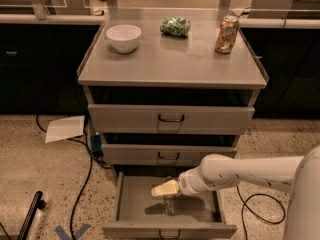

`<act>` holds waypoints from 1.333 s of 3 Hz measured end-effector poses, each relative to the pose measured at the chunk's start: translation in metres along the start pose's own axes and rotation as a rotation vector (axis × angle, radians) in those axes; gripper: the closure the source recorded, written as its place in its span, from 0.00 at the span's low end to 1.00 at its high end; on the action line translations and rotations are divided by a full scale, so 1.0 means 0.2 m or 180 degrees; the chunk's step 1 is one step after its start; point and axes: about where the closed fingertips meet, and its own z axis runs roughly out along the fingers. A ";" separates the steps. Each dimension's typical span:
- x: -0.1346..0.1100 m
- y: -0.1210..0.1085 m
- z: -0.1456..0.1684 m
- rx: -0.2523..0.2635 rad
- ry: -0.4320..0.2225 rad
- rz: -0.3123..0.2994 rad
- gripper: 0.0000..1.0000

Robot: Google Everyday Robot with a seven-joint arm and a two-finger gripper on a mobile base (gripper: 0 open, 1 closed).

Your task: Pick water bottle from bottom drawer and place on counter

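The bottom drawer [135, 204] is pulled open, below two closed drawers that look the same. The water bottle [170, 206], small and clear, lies on its side on the drawer floor near the middle. My gripper [164, 190] reaches in from the right on a white arm and hangs right over the bottle's middle. The counter [170, 59] is the flat grey cabinet top above the drawers.
On the counter are a white bowl [123, 36] at the back left, a green bag [175, 26] at the back middle and an orange dented can [226, 34] at the back right. A sheet of paper [65, 128] and cables [85, 174] lie on the floor to the left.
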 end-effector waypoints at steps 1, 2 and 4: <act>0.00 0.00 0.00 0.0000 0.0000 0.0000 0.00; -0.01 -0.08 0.10 -0.0145 -0.0041 0.0021 0.00; -0.06 -0.27 0.56 -0.0469 -0.0028 0.0076 0.00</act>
